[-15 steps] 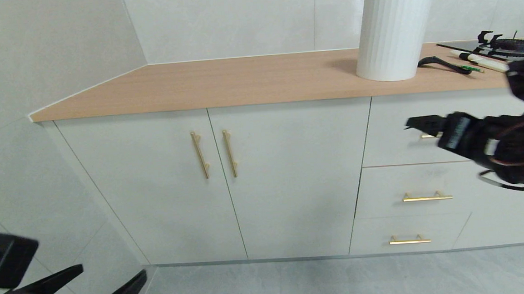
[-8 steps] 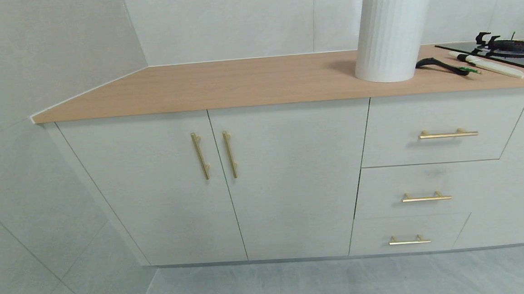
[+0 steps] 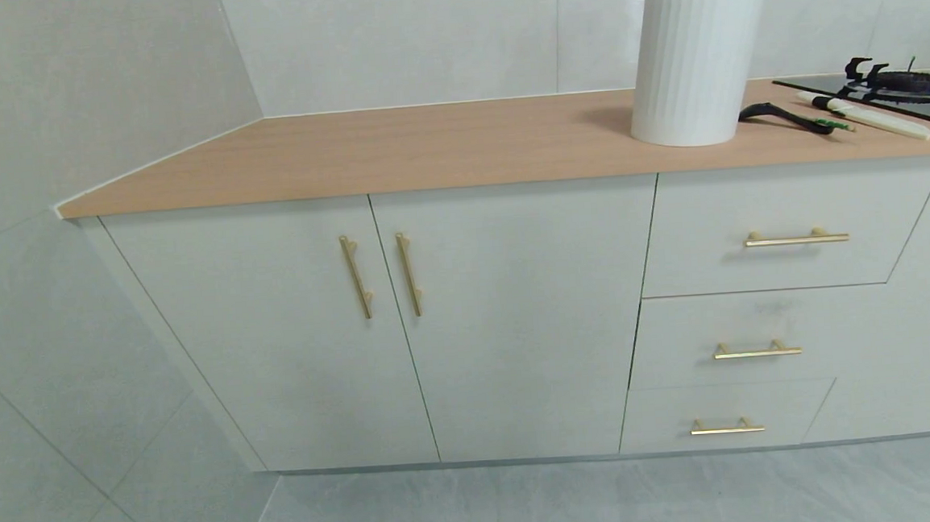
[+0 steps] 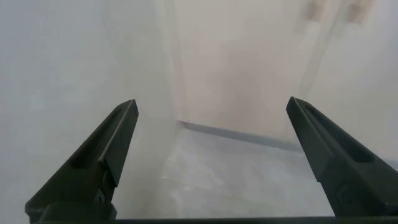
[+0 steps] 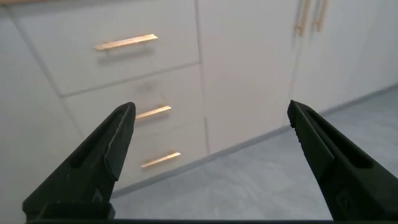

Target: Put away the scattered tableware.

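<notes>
On the wooden countertop, at the right, lie a black-handled utensil, a thin green-tipped piece and a long white utensil, beside a tall white ribbed container. My left gripper is open and empty, held well above the floor, facing the cabinet's left corner. My right gripper is open and empty too, facing the three drawers with their gold handles.
A black stove burner grate sits at the counter's far right. Below are two cabinet doors with vertical gold handles and three drawers. A tiled wall closes off the left side. The grey floor lies in front.
Both arms, seen in the head view a second ago at the lower left and at the right, have dropped out of it. The counter items have not moved.
</notes>
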